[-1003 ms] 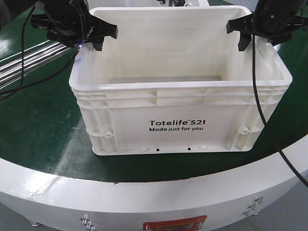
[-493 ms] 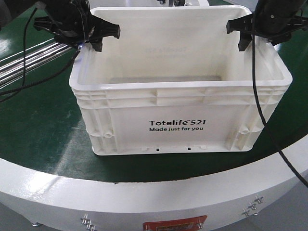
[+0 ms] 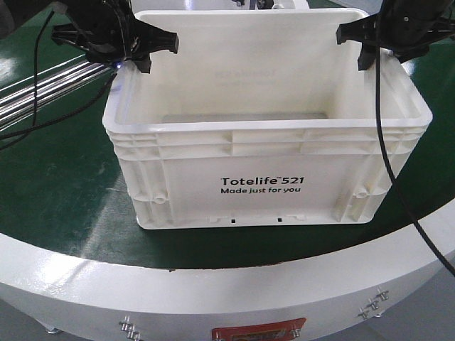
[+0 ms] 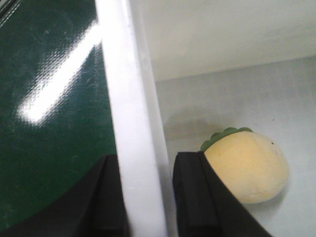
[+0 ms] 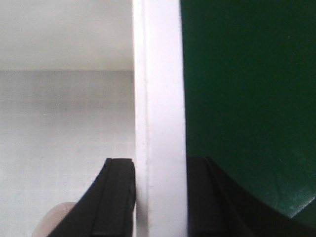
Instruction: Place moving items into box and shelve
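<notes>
The box [image 3: 263,131], a large white crate printed "Totelife 521", stands on the green round table [image 3: 64,192]. My left gripper [image 3: 158,55] straddles its left rim [image 4: 128,98]. The outer finger lies against the rim, so does the inner finger [image 4: 197,197], and the gripper is closed on it. My right gripper [image 3: 355,46] sits over the right rim [image 5: 158,98] with both fingers pressed to it. Inside the box lies a round yellow toy fruit with a green top [image 4: 247,165]. A pale rounded item [image 5: 54,219] shows on the floor by the right wall.
Shiny metal rails [image 3: 43,89] run across the table to the left of the box. A black cable [image 3: 380,142] hangs from the right arm across the box's right corner. The table's white edge [image 3: 227,284] curves along the front.
The right gripper's fingers have risen slightly and drawn in at the right rim. The left gripper has shifted a little at the left rim. The box has not moved.
</notes>
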Robot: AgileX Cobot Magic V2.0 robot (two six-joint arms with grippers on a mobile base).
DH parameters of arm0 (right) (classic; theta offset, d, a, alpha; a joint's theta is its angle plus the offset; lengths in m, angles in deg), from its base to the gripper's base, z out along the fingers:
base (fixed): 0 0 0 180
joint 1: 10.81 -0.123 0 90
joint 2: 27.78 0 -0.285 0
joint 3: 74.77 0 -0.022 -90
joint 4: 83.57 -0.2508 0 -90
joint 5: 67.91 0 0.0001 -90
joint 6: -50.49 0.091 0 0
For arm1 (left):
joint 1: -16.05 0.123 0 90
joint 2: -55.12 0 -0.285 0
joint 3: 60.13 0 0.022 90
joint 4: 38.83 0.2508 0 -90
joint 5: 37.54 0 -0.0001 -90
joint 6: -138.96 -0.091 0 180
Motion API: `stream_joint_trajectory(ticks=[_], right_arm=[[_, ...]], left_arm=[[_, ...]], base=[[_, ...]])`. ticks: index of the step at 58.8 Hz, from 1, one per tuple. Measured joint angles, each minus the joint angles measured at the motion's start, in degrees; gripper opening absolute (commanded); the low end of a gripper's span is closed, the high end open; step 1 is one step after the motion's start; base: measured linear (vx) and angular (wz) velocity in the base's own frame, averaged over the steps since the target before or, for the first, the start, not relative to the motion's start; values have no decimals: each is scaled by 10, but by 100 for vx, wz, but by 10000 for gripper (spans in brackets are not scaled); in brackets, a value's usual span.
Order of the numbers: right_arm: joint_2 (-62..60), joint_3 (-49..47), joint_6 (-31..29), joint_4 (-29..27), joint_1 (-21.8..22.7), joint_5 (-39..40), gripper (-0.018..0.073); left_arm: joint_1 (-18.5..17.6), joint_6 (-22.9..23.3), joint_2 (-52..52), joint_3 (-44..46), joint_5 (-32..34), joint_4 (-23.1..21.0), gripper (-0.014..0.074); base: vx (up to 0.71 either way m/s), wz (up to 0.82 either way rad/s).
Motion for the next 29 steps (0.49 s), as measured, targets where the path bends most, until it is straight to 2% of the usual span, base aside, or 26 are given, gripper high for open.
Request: stream_joint_trajectory(ticks=[10,12,29], right_arm=[[0,0,0,-2,0,0,-6],[0,0,0,-2,0,0,-14],[0,0,0,-2,0,0,-8]], left_arm=[[0,-10,0,0,0,-1,20],[0,-15,0,0,0,-1,-8],[0,-26,0,0,0,-2,-8]], base=[[0,0],[0,0],[0,0]])
